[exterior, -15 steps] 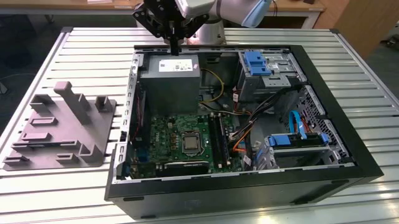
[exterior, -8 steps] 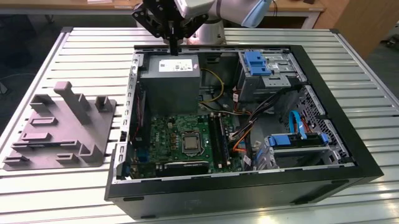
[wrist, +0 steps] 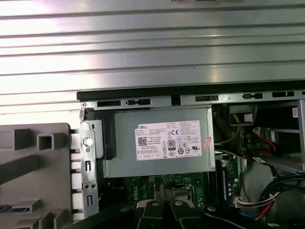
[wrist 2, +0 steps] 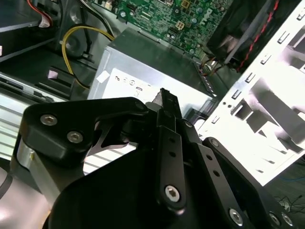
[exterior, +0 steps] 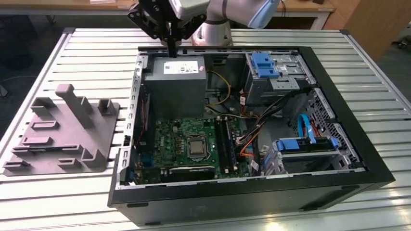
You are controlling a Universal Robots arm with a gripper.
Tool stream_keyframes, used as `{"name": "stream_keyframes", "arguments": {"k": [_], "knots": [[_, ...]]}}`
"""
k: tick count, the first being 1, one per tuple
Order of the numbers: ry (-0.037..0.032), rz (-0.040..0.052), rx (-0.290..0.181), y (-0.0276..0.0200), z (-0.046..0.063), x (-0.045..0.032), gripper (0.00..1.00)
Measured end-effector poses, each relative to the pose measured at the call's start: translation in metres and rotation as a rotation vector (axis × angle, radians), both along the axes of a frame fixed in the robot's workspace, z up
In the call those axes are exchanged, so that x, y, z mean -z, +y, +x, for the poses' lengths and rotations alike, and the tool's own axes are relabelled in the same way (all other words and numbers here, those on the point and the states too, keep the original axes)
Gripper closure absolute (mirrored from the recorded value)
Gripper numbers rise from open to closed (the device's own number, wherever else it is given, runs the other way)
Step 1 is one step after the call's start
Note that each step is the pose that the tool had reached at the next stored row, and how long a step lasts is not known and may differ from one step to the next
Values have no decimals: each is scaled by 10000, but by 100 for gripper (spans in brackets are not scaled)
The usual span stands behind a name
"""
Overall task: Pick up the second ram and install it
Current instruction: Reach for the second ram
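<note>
One risk: your gripper (exterior: 172, 53), clenched on nothing I can see, hangs over the power box (exterior: 174, 91) at the case (exterior: 257, 192) rim, well apart from what is likely the memory stick (wrist: 8, 208), a bluish strip in the grey holder (exterior: 64, 139), so lowering here would strike metal.
</note>
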State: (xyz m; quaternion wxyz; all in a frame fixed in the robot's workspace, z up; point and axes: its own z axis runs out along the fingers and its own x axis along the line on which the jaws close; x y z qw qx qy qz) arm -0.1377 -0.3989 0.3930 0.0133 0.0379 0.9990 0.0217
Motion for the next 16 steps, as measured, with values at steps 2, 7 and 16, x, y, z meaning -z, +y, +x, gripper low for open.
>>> {"name": "stream_keyframes", "arguments": {"k": [2, 7, 16], "knots": [[0, 0, -1, 0, -46, 1, 89], [-5, 1, 1, 0, -186, 5, 89], [-17, 0, 1, 0, -499, 15, 89]]}}
